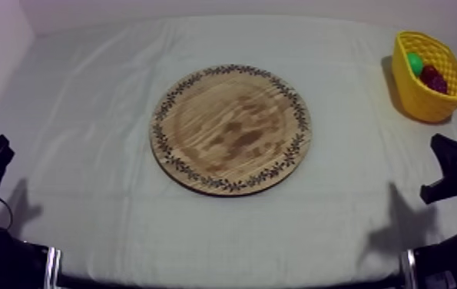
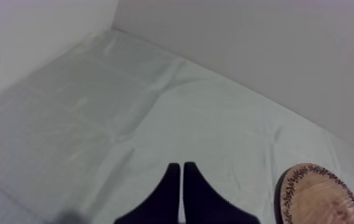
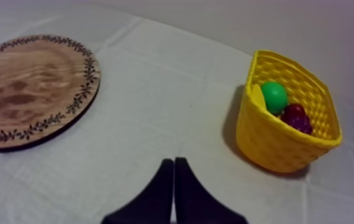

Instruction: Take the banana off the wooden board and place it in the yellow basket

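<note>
Two hands sit nearest, low at either edge of the counter (image 1: 85,100). The left hand (image 2: 181,168) rests with its black fingers (image 2: 168,196) pressed together into a narrow wedge, clenched on nothing, over bare counter beside the rim of the wooden board (image 1: 231,129). The right hand (image 3: 174,162) is likewise clenched and empty, pointing across the open stretch between the board and the yellow basket (image 3: 274,143). Farther in, the board lies flat at the middle of the counter with nothing on it. Farthest off, at the far right corner and well apart from the board, the basket holds a green fruit (image 3: 273,96), a dark red fruit (image 3: 297,116) and, against its inner wall, a smooth yellow curve that I take for the banana (image 3: 257,96) — its colour merges with the basket, so I cannot be sure. Judged from this, the placing looks done and the step in hand is no more than resting clear. To do that well, each arm should lie low at its own edge with its fingers away from the basket's rim, so that nothing tips or nudges it. It is also worth checking from the right wrist view that the banana lies wholly below the rim rather than propped on it. No brand, label or writing can be read anywhere — the only marking is the leaf pattern round the board's rim.
</note>
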